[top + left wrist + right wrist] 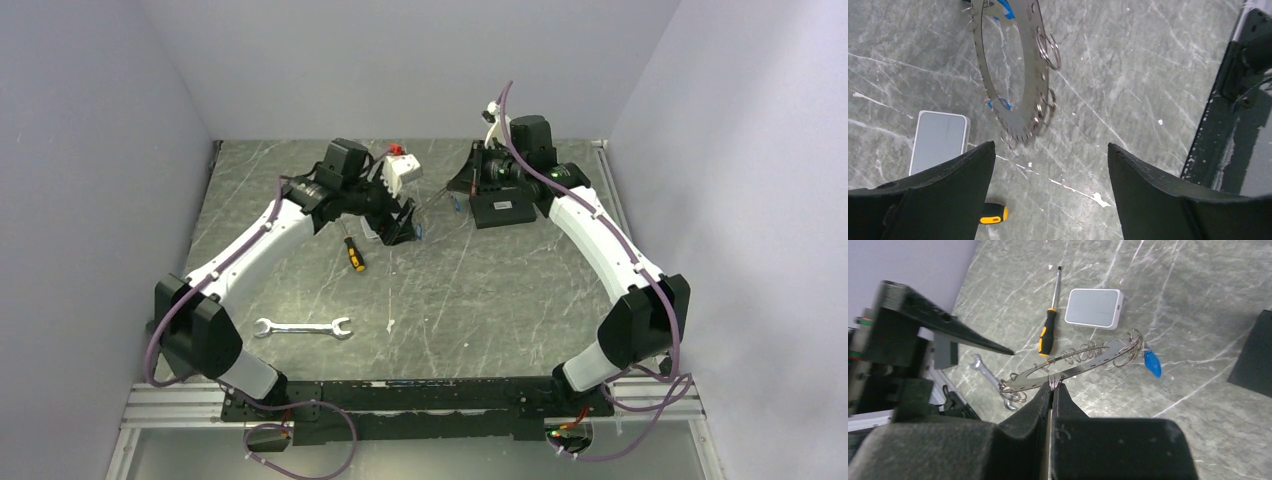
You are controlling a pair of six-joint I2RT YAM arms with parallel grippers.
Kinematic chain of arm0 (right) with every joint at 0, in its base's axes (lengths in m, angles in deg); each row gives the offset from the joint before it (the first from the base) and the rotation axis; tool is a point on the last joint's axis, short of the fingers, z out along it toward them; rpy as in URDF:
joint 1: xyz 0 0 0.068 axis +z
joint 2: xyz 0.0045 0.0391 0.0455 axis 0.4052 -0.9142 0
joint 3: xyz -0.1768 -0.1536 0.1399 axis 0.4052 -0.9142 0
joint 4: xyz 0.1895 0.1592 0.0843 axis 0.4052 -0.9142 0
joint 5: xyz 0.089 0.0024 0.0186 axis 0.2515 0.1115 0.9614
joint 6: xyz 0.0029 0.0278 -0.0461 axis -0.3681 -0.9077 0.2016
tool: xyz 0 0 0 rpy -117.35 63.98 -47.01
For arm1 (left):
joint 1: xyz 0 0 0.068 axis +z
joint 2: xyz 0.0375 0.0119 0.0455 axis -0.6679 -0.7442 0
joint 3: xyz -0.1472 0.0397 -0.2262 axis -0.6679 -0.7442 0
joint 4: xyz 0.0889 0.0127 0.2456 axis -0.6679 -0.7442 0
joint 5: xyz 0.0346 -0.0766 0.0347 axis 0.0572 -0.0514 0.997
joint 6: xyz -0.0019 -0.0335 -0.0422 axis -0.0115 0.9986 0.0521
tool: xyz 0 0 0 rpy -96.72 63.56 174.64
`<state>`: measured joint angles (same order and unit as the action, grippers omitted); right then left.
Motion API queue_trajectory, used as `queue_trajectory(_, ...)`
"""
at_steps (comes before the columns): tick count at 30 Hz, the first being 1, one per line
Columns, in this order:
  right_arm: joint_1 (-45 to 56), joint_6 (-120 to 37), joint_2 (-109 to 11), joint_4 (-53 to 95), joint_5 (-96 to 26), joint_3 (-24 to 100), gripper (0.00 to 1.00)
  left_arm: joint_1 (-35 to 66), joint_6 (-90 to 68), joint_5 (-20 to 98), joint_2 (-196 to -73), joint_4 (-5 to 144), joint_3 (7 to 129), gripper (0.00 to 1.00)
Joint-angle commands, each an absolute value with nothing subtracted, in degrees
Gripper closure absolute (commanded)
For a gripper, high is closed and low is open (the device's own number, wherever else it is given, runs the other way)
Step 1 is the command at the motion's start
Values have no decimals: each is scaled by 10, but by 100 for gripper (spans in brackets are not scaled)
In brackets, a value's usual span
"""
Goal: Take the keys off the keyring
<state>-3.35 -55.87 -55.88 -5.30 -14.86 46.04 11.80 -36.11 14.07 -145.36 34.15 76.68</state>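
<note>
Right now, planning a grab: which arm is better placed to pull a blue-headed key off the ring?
Probably left: left fingers stand open facing the thin grey toothed metal ring; right fingers are shut on its rim.

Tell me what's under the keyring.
Marbled table shows through the keyring pinched by the right gripper; a blue key hangs from its far end. The fingers hide what's beneath the near rim.

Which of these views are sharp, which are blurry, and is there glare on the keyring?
Left wrist: keyring shows soft sheen, its split rings slightly blurred. Right wrist: the right gripper close to the lens is soft; keyring and blue key crisp. Top external: even light, wrench sharp.
</note>
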Motion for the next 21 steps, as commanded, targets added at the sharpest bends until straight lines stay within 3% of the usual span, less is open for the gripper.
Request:
queue_trajectory(1, -33, -592, -530, -41, -101, 463, 100, 89, -391, 209, -1477, 376, 799, 17)
queue_trajectory(6, -30, -598, -526, -45, -90, 461, 100, 65, -411, 258, -1500, 382, 818, 34)
queue_trajectory(11, -30, -594, -515, -43, -91, 448, 100, 65, -413, 249, -1497, 373, 821, 68)
queue_trajectory(14, -31, -582, -509, -39, -80, 439, 100, 65, -424, 220, -1493, 347, 823, 79)
queue_trajectory(16, -30, -571, -506, -37, -76, 434, 100, 65, -428, 205, -1488, 331, 824, 96)
queue_trajectory(17, -30, -565, -504, -36, -73, 431, 100, 65, -429, 206, -1486, 324, 824, 100)
queue_trajectory(20, -30, -544, -494, -28, -59, 417, 100, 69, -428, 207, -1478, 302, 824, 100)
queue_trajectory(21, -31, -536, -489, -24, -52, 413, 95, 71, -426, 204, -1473, 293, 825, 100)
